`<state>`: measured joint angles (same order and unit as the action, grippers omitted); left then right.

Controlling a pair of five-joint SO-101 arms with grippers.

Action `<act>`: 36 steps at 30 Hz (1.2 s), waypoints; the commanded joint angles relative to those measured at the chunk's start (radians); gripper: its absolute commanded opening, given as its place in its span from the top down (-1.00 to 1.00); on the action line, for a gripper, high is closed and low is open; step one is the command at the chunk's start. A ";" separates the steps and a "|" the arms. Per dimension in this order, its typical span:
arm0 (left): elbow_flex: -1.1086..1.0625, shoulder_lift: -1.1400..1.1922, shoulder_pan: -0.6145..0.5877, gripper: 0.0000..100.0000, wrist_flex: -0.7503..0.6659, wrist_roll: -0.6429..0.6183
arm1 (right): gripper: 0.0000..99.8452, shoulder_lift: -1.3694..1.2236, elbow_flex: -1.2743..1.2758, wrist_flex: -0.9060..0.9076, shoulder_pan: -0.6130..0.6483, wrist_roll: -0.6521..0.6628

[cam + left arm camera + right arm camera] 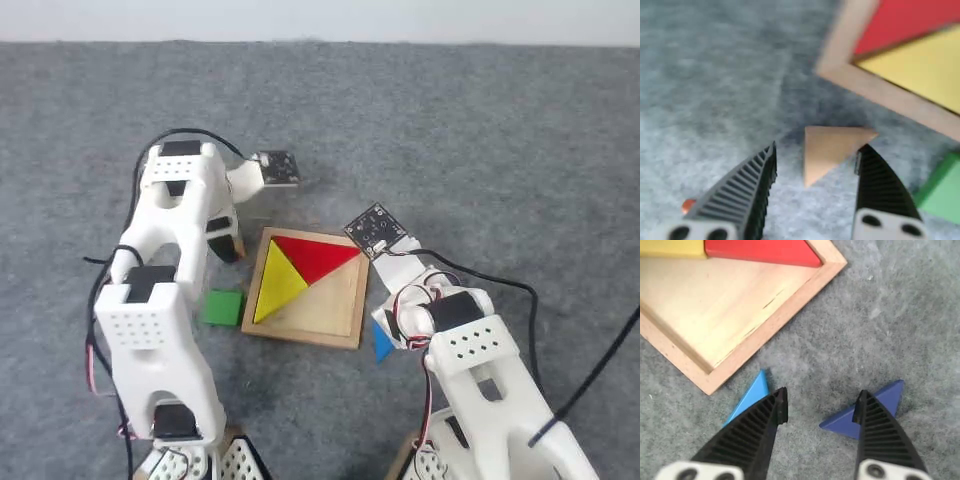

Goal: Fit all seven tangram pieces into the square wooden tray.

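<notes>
Two of the seven tangram pieces, a red wooden triangle [318, 255] and a yellow wooden triangle [274, 285], lie in the square wooden tray [325, 305] at mid-table, leaving about half its floor bare. On the left, the left tool [818, 150] hangs low, its fingers spread around a pale unpainted wooden triangle [832, 147]. That piece sits on the grey felt table [480, 150] just outside a tray corner, with one point meeting a fingertip and one short edge spanning the gap. A green wooden square [222, 307] rests beside the tray's left rim. On the right, the right tool [822, 392] is spread too, gripping nothing. It sits over bare felt between a light blue wooden piece [751, 394] and a dark blue wooden triangle [880, 405], both near a tray corner. The left arm looks nearer a pick: its piece lies between the fingers, the tray just beyond.
</notes>
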<state>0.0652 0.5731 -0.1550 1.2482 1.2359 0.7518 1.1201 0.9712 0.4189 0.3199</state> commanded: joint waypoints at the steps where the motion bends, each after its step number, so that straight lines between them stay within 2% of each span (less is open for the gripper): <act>1: 0.004 -0.021 -0.020 0.52 -0.060 -0.011 | 0.55 -0.004 -0.005 -0.008 -0.016 0.014; 7: 0.007 -0.023 -0.017 0.52 -0.054 0.035 | 0.55 -0.004 -0.005 -0.008 -0.016 0.014; 15: 0.010 -0.018 0.026 0.54 -0.063 0.322 | 0.55 -0.004 -0.005 -0.008 -0.016 0.014; 18: 0.007 -0.011 0.040 0.58 -0.063 0.393 | 0.55 -0.004 -0.005 -0.008 -0.016 0.014; 30: 0.013 0.021 0.041 0.58 -0.060 0.520 | 0.55 -0.004 -0.006 -0.010 -0.015 0.014; 36: 0.130 0.101 0.046 0.58 0.006 0.534 | 0.55 -0.004 -0.006 -0.010 -0.016 0.014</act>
<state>0.0928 0.6053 -0.1013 1.2467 1.7423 0.7518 1.1201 0.9712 0.4189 0.3199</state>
